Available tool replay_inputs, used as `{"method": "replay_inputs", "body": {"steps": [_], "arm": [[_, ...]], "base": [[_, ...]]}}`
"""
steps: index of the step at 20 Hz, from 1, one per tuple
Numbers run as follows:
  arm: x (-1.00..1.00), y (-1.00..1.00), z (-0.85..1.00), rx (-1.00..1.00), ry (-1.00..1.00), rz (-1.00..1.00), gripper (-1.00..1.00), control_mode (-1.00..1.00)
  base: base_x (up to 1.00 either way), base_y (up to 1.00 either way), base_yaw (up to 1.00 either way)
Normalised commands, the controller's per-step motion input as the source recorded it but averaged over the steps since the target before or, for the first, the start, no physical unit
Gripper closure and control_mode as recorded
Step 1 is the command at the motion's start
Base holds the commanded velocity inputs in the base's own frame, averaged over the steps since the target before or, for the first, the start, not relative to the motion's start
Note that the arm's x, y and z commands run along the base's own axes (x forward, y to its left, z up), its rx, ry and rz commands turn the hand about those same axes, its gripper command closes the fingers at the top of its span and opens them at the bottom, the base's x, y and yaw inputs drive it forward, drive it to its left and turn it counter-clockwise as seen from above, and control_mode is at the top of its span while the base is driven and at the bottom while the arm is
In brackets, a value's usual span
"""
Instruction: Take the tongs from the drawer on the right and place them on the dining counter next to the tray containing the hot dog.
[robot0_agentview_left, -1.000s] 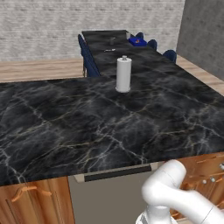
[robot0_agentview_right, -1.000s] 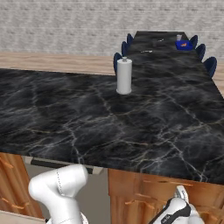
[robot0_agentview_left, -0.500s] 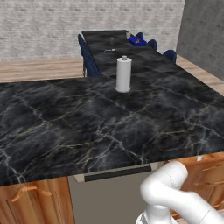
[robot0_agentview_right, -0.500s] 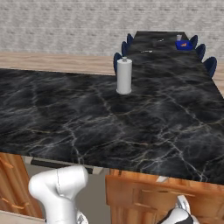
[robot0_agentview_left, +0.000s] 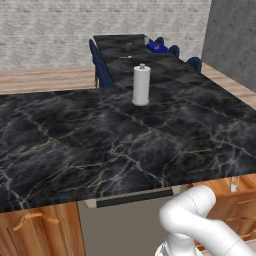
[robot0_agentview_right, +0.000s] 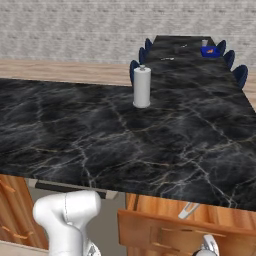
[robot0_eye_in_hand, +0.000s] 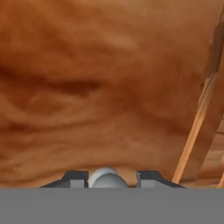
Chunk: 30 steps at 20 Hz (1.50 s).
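- Black marble surface (robot0_agentview_right: 150, 140) fills our base views, paper towel roll (robot0_agentview_right: 142, 86) upright on it; dining counter (robot0_agentview_right: 190, 55) beyond, blue tray (robot0_agentview_right: 210, 50) on its far end
- Drawer (robot0_agentview_right: 185, 231) under the right edge stands pulled out, so we judge opening is nearly done
- Jaws (robot0_eye_in_hand: 109, 178) stand apart, the round grey knob between them
- Tongs (robot0_agentview_right: 189, 210): grey piece poking up inside the drawer, behind the front

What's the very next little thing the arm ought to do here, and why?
Probably back the open gripper away from the knob. Its fingertips stand apart on either side of that round grey knob, the drawer stands pulled out from under the counter, and a silver piece, likely the tongs, shows inside.
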Motion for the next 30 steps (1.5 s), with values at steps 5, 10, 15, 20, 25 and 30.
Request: {"method": "replay_inputs", "body": {"steps": [5,10,15,20,25,30], "arm": [[-0.21,0.0,0.0,0.0,0.12,0.0,1.0,-1.0],[0.0,0.0,0.0,0.0,0.01,0.0,-1.0,-1.0],[-0.17,0.01,0.02,0.0,0.0,0.0,-1.0,-1.0],[-0.42,0.03,0.36,0.0,0.0,0.0,-1.0,-1.0],[-0.35,0.0,0.72,0.0,-0.01,0.0,-1.0,-1.0],[0.04,0.07,0.54,-0.01,-0.04,0.0,-1.0,-1.0]], "base": [[0.0,0.0,0.0],[0.0,0.0,0.0],[0.0,0.0,0.0],[0.0,0.0,0.0],[0.0,0.0,0.0],[0.0,0.0,0.0]]}}
